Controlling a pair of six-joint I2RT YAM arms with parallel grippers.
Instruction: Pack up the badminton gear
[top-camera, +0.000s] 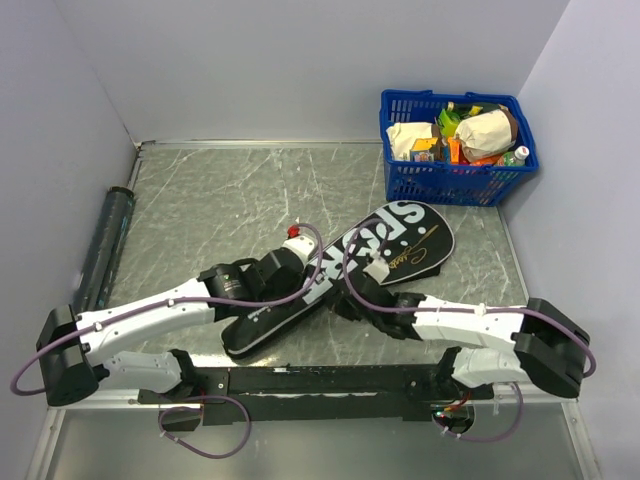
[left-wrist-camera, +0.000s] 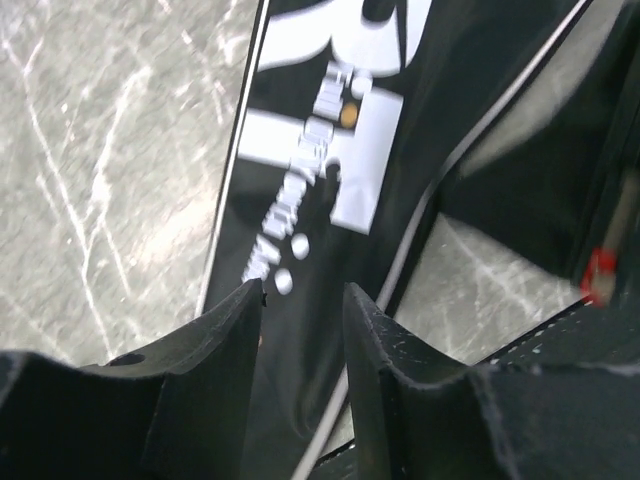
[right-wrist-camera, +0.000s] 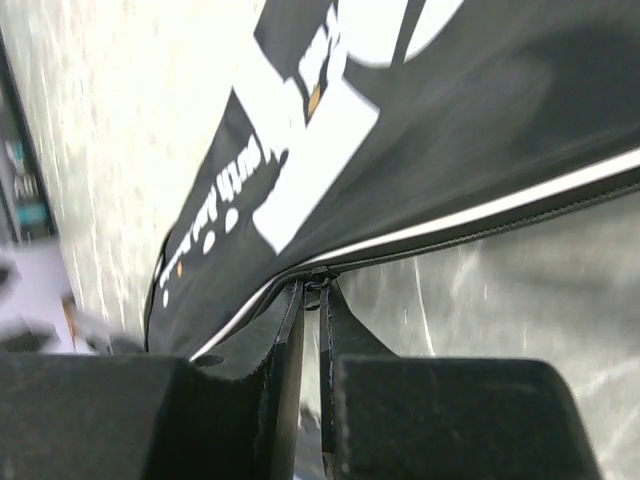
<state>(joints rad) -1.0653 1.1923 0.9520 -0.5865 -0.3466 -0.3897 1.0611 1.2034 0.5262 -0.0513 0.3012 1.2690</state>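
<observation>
Right gripper (right-wrist-camera: 312, 290) pinches tight on the edge of the black racket-shaped cloth bag (right-wrist-camera: 470, 150) in mid frame; left gripper (left-wrist-camera: 300, 300), fingers apart, hangs over it; long dark round tube (top-camera: 105, 245) lies at frame left; blue plastic basket (top-camera: 450, 183) sits upper right.

The left arm (top-camera: 150, 318) and right arm (top-camera: 470, 325) are built alike, with glossy white link shells between chunky black joint housings, and both are bolted to a black base rail (top-camera: 320, 380). A thin purple cable (top-camera: 321, 250) loops loosely along each arm. A small red cap (top-camera: 293, 231) marks the left wrist. The left tool (left-wrist-camera: 303, 300) and right tool (right-wrist-camera: 312, 300) have matte black, scuffed, wedge-shaped fingers.
</observation>
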